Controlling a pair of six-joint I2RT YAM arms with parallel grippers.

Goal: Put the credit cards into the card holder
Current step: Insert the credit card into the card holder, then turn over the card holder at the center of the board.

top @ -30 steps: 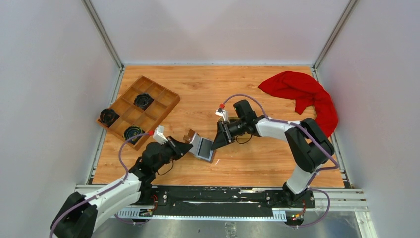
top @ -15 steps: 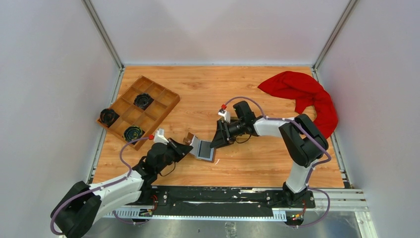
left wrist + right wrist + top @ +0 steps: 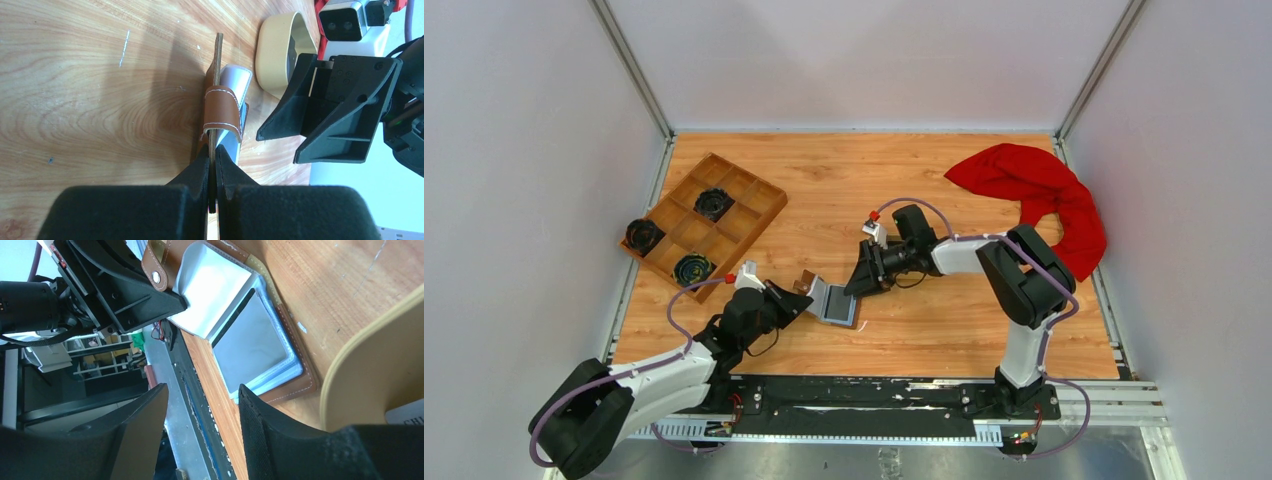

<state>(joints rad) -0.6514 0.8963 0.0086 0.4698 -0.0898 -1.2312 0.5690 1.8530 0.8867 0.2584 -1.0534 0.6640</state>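
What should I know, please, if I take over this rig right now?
Left hand: shut on the cover of the brown leather folding card holder, holding it open.
Right hand: open, empty, hovering by the holder.
A whitish printed card appears to lie in the tan oval dish.
Done: unclear whether any card is pocketed.
Left: pick cards from the dish and slot them in.

The card holder (image 3: 832,301) lies open at the lower centre of the counter (image 3: 854,180). A compartment tray (image 3: 704,225) sits at centre left and a cloth (image 3: 1039,190) at upper right. In the left wrist view, a dish (image 3: 280,55) sits near the holder, toward the upper right.
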